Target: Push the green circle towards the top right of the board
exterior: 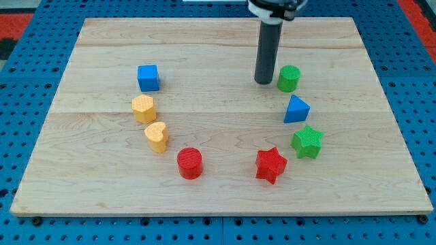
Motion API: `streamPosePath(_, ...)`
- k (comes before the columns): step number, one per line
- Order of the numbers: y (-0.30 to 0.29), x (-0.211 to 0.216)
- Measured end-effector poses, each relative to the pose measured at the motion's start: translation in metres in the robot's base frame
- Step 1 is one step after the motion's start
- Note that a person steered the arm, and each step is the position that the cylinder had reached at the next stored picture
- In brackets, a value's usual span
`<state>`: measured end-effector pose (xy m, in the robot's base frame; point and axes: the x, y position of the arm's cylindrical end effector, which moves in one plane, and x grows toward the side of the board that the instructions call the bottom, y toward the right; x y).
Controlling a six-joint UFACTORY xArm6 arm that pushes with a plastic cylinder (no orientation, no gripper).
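Observation:
The green circle (289,78) stands on the wooden board (218,41) right of centre, in the upper half. My tip (263,82) is down on the board just to the view's left of the green circle, with a narrow gap between them. The dark rod rises from the tip to the view's top edge.
A blue triangle (296,109) lies just below the green circle, then a green star (307,141) and a red star (270,165). A red circle (190,163), a yellow heart (157,135), a yellow hexagon (144,108) and a blue cube (148,77) curve round the left side.

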<state>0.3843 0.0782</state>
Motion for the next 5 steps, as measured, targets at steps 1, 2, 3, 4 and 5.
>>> streamPosePath(1,0.008,0.019)
streamPosePath(2,0.053,0.014)
streamPosePath(3,0.074,-0.009)
streamPosePath(4,0.070,-0.035)
streamPosePath(5,0.065,-0.069)
